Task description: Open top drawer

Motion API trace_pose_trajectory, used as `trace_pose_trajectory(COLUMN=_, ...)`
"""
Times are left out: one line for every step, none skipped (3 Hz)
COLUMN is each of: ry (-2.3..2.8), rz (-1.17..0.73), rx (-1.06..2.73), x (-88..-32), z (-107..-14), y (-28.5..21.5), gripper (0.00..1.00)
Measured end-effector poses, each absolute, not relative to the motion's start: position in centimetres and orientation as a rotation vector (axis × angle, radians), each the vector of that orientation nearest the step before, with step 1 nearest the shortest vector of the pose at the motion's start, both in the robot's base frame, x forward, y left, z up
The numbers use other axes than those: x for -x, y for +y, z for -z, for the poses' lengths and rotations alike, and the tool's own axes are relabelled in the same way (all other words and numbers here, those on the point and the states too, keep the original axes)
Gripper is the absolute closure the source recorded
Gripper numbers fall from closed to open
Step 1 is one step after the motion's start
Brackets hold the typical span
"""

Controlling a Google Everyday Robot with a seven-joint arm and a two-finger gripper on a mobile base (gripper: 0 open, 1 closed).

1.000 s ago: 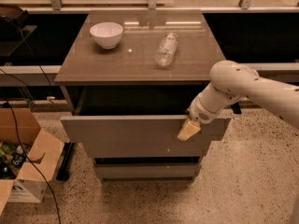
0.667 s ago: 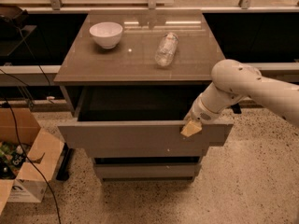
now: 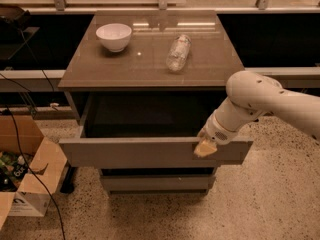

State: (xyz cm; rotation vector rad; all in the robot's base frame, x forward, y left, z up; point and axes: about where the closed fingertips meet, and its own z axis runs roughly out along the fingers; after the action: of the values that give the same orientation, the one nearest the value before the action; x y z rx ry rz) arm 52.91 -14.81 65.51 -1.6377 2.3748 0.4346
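The top drawer [image 3: 135, 153] is the widest grey-brown front of the cabinet. It stands pulled out toward the camera, and its dark interior [image 3: 145, 115] shows behind the front. My gripper [image 3: 205, 145] is at the right part of the drawer front's upper edge, hooked over the rim, with a yellowish fingertip [image 3: 204, 148] lying against the outer face. The white arm [image 3: 260, 100] reaches in from the right.
A white bowl [image 3: 114, 36] and a clear plastic bottle [image 3: 178, 52] lying on its side rest on the cabinet top [image 3: 125, 64]. A lower drawer front [image 3: 157, 183] shows under the open one. An open cardboard box [image 3: 25, 174] and cables stand at the left on the speckled floor.
The top drawer has slid further out toward the camera, showing more of its dark interior. My gripper has moved with its front edge, forward.
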Motion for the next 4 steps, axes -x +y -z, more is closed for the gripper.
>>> trace_pose_trajectory(ry=2.375, rz=-0.435, rx=1.638, x=-53.2, z=-65.5, y=-14.8, gripper=0.11)
trace_pose_trajectory(ry=2.438, rz=-0.484, rx=1.6, x=-50.0, z=-64.7, y=-14.7, gripper=0.0)
trace_pose_trajectory(ry=2.464, rz=-0.506, rx=1.583, x=-48.9, z=-65.1, y=-14.7, gripper=0.0)
trace_pose_trajectory(ry=2.495, rz=-0.52, rx=1.561, x=-47.7, z=-64.9, y=-14.7, gripper=0.0)
